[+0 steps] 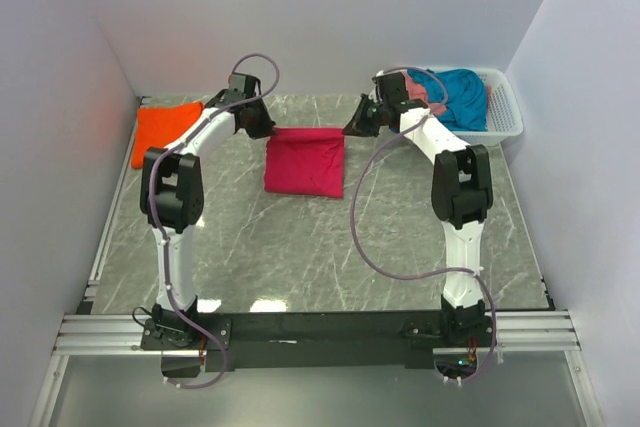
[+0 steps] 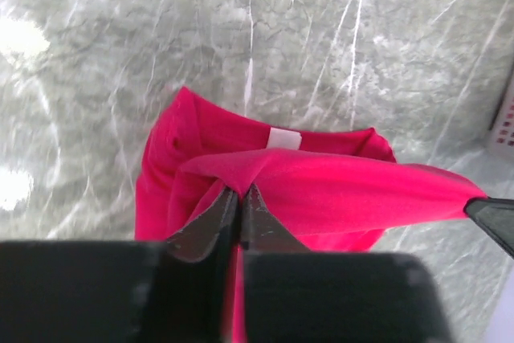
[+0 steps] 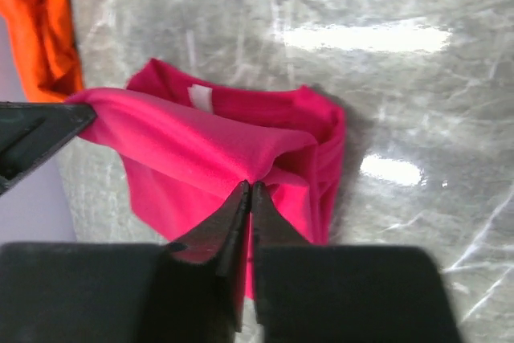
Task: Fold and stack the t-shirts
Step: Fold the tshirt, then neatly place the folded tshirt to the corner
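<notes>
Magenta t-shirt (image 1: 305,162), part-folded, well left of the white basket (image 1: 507,112): left gripper (image 2: 241,198) and right gripper (image 3: 249,192) each pinched tight on an edge corner; edge probably best kept taut and level, then laid flush.

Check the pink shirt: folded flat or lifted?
Mid-fold, not flat: pink shirt is pinched by the left gripper and right gripper, one edge stretched taut above the layers below.

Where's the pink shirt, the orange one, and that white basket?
Magenta-pink cloth t-shirt (image 1: 305,165): overhead view, middle of the folded cloth.
Orange cloth t-shirt (image 1: 163,129): overhead view, middle of the cloth.
White slatted plastic basket (image 1: 504,110): overhead view, its right wall.
</notes>
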You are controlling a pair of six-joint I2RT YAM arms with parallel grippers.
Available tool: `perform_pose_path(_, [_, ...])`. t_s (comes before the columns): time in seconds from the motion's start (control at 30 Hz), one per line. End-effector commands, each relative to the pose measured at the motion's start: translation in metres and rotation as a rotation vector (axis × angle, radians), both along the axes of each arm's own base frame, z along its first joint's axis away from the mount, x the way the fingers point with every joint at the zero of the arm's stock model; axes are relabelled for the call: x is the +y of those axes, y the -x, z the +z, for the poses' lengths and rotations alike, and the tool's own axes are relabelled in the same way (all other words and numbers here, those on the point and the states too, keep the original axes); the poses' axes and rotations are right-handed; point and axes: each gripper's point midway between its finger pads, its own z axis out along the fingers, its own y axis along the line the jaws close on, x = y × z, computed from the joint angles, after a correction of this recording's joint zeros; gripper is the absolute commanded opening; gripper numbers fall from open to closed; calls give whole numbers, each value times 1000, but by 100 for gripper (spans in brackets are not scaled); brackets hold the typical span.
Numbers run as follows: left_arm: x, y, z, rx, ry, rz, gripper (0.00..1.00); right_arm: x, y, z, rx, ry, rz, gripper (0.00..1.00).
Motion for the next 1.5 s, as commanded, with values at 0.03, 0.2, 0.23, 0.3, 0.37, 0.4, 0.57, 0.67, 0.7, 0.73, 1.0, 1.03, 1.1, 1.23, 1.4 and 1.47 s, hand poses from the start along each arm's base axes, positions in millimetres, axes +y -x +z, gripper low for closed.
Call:
perform_pose_path(0.03, [6, -20, 12, -58, -31, -48, 27, -12, -29, 15, -66, -20, -40, 27])
perform_pose_path(0.2, [12, -18, 18, -59, -42, -49, 99, -16, -34, 39, -104, 11, 7, 73])
perform_pose_path(0.23, [10, -17, 21, -74, -36, -52, 99, -16, -30, 47, -126, 12, 20, 73])
perform_pose_path(0.3, [10, -5, 21, -69, -23, -59, 99, -12, -13, 62, -167, -6, 45, 74])
perform_pose_path(0.37, [10, 2, 27, -86, -8, -63, 99, -10, 8, 53, -158, -3, 64, 74])
perform_pose_path(0.4, [10, 12, 14, -53, -4, -72, 99, -11, 19, 69, -187, -7, 71, 74])
perform_pose_path(0.57, [9, 35, -15, 22, 0, -96, 100, -13, 78, 47, -162, 19, 106, 75])
perform_pose_path(0.67, [5, 40, -28, 43, 11, -113, 99, -16, 113, 49, -178, 32, 115, 76])
perform_pose_path(0.7, [3, 40, -32, 42, 6, -130, 99, -18, 119, 47, -175, 34, 112, 76])
perform_pose_path(0.73, [2, 40, -36, 45, -3, -131, 100, -20, 126, 44, -171, 35, 107, 76])
perform_pose_path(1.0, [-9, 43, -90, 156, -108, -147, 99, -45, 169, 25, -164, 111, 90, 81])
perform_pose_path(1.03, [-8, 44, -95, 167, -128, -143, 97, -47, 171, 24, -167, 122, 87, 81])
perform_pose_path(1.1, [-8, 45, -99, 172, -188, -121, 86, -57, 178, 18, -162, 160, 65, 81])
perform_pose_path(1.23, [-6, 48, -111, 203, -266, -100, 55, -68, 187, 13, -167, 204, 41, 81])
perform_pose_path(1.4, [-4, 46, -110, 205, -332, -85, 19, -78, 195, 16, -194, 232, 16, 81])
perform_pose_path(1.47, [2, 40, -106, 192, -369, -66, 1, -84, 197, 13, -197, 253, -1, 81])
